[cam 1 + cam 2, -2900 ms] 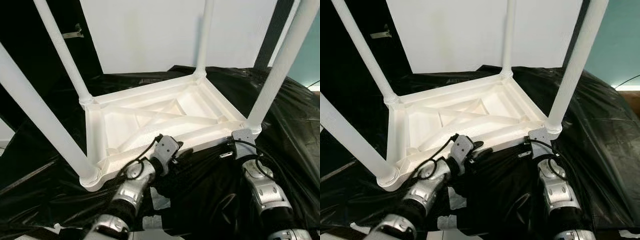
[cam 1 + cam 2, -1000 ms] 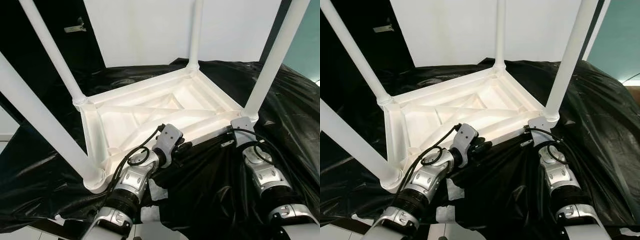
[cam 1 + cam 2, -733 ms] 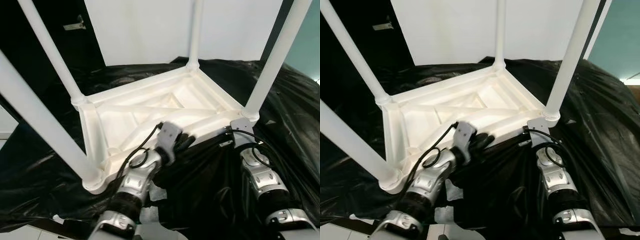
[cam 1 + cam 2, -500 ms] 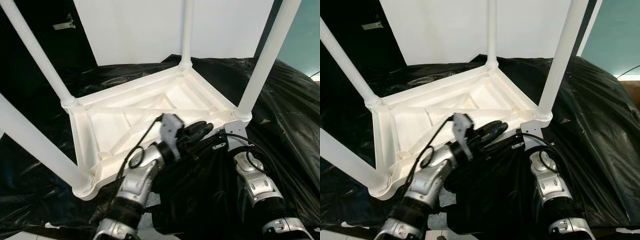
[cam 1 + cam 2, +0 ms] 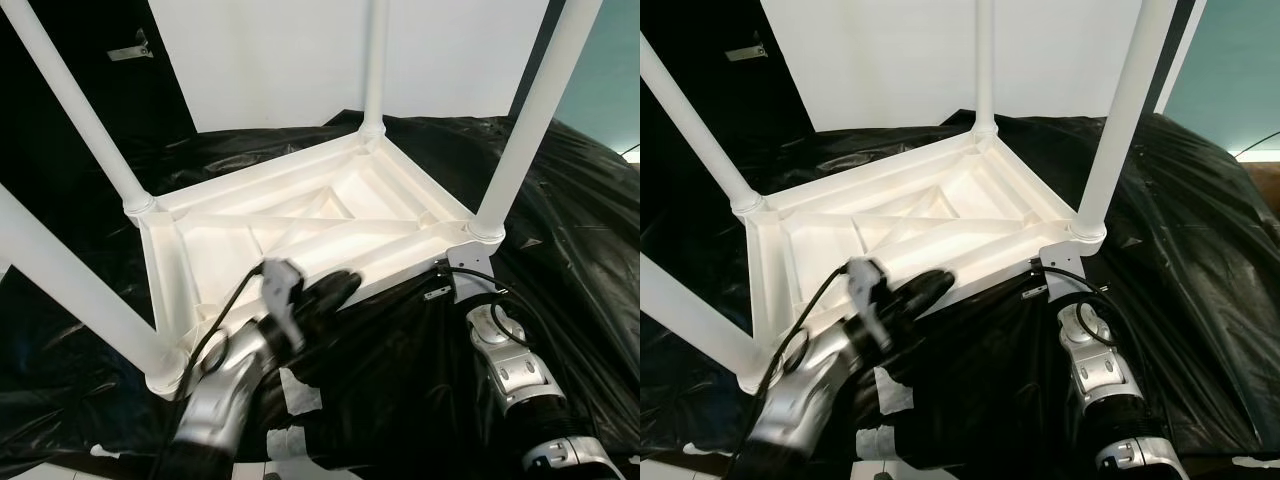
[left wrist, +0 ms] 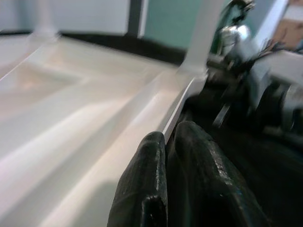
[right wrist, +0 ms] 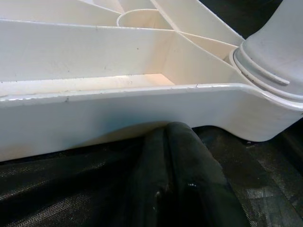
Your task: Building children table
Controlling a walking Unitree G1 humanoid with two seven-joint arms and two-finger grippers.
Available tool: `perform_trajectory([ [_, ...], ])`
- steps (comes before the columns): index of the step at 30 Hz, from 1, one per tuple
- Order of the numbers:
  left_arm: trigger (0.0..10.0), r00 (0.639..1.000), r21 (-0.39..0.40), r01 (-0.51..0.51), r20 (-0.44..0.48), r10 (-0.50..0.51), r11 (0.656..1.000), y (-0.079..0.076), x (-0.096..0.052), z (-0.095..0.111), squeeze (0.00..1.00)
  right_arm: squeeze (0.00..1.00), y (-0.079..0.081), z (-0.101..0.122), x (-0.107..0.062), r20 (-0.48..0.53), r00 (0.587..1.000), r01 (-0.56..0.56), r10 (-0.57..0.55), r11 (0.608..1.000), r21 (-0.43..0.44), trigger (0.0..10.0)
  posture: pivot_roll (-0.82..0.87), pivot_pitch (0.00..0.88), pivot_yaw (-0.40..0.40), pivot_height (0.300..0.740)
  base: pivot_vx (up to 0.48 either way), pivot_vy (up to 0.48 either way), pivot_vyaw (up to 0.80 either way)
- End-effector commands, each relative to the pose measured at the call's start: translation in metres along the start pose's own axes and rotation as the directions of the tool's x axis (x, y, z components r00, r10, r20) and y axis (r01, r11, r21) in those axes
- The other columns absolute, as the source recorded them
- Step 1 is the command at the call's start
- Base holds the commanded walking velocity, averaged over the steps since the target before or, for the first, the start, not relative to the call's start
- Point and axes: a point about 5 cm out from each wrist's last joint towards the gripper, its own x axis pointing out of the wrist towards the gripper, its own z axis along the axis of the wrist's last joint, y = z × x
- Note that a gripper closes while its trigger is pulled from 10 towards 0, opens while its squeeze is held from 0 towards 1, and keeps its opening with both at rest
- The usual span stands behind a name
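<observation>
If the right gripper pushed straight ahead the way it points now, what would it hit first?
Most likely the near rim of the upturned white table: the right gripper, fingers together, sits right at its lower edge, above the black sheet.

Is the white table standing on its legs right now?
No. The white table lies upside down on the black sheet, with its legs pointing up.

Before me, black plastic sheeting (image 5: 560,240) carries the upturned white children's table (image 5: 300,225), its four legs rising.
</observation>
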Motion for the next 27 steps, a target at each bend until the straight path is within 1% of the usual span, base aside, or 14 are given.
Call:
perform_trajectory([
  [1, 10.0, 0.993, 0.02, 0.121, 0.012, -0.122, 0.992, -0.005, -0.007, 0.005, 0.0, 0.0, 0.01, -0.009, -0.001, -0.046, 0.998, -0.044, 0.044, 0.999, -0.002, 10.0, -0.02, 0.0, 0.061, 0.74, 0.0, 0.0, 0.0],
  [5, 10.0, 0.995, 0.02, 0.099, 0.011, -0.099, 0.995, -0.005, -0.013, 0.004, 0.0, 0.0, 0.011, -0.008, -0.001, -0.046, 0.998, -0.046, 0.046, 0.999, -0.003, 10.0, -0.01, 0.0, 0.059, 0.74, 0.0, 0.0, 0.0],
  [7, 10.0, 0.999, 0.029, 0.031, 0.012, -0.031, 0.999, -0.003, -0.027, 0.002, 0.0, 0.0, 0.011, -0.008, 0.001, -0.044, 0.998, -0.049, 0.049, 0.999, -0.006, 10.0, 0.0, 0.0, 0.054, 0.74, 0.0, 0.0, 0.0],
  [8, 10.0, 0.999, 0.029, 0.031, 0.012, -0.031, 0.999, -0.003, -0.027, 0.002, 0.0, 0.0, 0.011, -0.008, 0.001, -0.044, 0.998, -0.049, 0.049, 0.999, -0.006, 10.0, 0.0, 0.0, 0.054, 0.74, 0.0, 0.0, 0.0],
  [10, 10.0, 0.998, 0.087, -0.061, 0.019, 0.06, 0.994, 0.001, -0.036, 0.002, 0.0, 0.0, 0.012, -0.007, 0.002, -0.043, 0.998, -0.054, 0.053, 0.999, -0.009, 10.0, 0.0, 0.0, 0.05, 0.74, 0.0, 0.0, 0.0],
  [11, 10.0, 0.994, 0.137, -0.105, 0.006, 0.106, 0.985, 0.005, -0.035, 0.001, 0.0, 0.0, 0.012, -0.007, 0.002, -0.042, 0.997, -0.058, 0.058, 0.998, -0.011, 10.0, 0.01, 0.0, 0.049, 0.74, 0.0, 0.0, 0.0],
  [12, 10.0, 0.988, 0.213, -0.132, -0.052, 0.146, 0.968, 0.01, -0.032, -0.003, 0.0, 0.0, 0.013, -0.006, 0.003, -0.041, 0.997, -0.062, 0.062, 0.998, -0.012, 10.0, 0.01, 0.0, 0.044, 0.74, 0.0, 0.0, 0.0],
  [13, 10.0, 0.988, 0.213, -0.132, -0.052, 0.146, 0.968, 0.01, -0.032, -0.003, 0.0, 0.0, 0.013, -0.006, 0.003, -0.041, 0.997, -0.062, 0.062, 0.998, -0.012, 10.0, 0.01, 0.0, 0.044, 0.74, 0.0, 0.0, 0.0],
  [15, 10.0, 0.965, 0.325, -0.153, -0.155, 0.212, 0.933, 0.02, -0.024, -0.009, 0.0, 0.0, 0.014, -0.005, 0.004, -0.04, 0.997, -0.069, 0.069, 0.998, -0.013, 10.0, 0.01, 0.0, 0.044, 0.74, 0.0, 0.0, 0.0],
  [17, 10.0, 0.953, 0.319, -0.201, -0.154, 0.26, 0.926, 0.028, -0.016, -0.004, 0.0, 0.0, 0.016, -0.004, 0.005, -0.037, 0.997, -0.075, 0.075, 0.997, -0.014, 10.0, 0.01, 0.0, 0.045, 0.74, 0.0, 0.0, 0.0],
  [20, 10.0, 0.954, 0.324, -0.213, -0.136, 0.269, 0.922, 0.03, -0.008, 0.003, 0.0, 0.0, 0.016, -0.003, 0.006, -0.034, 0.996, -0.079, 0.079, 0.997, -0.016, 10.0, 0.0, 0.0, 0.046, 0.74, 0.0, 0.0, 0.0],
  [21, 10.0, 0.948, 0.352, -0.206, -0.159, 0.275, 0.913, 0.031, -0.003, 0.005, 0.0, 0.0, 0.017, -0.003, 0.006, -0.033, 0.996, -0.081, 0.08, 0.997, -0.017, 10.0, 0.0, 0.0, 0.05, 0.74, 0.0, 0.0, 0.0],
  [25, 10.0, 0.936, 0.386, -0.187, -0.209, 0.283, 0.903, 0.032, 0.003, 0.003, 0.0, 0.0, 0.017, -0.002, 0.006, -0.031, 0.996, -0.082, 0.082, 0.996, -0.018, 10.0, 0.0, 0.0, 0.05, 0.74, 0.0, 0.0, 0.0],
  [27, 10.0, 0.909, 0.374, -0.015, -0.381, 0.169, 0.927, 0.023, 0.006, -0.009, 0.0, 0.0, 0.016, -0.002, 0.007, -0.03, 0.996, -0.081, 0.081, 0.997, -0.018, 10.0, -0.01, 0.0, 0.05, 0.74, 0.0, 0.0, 0.0],
])
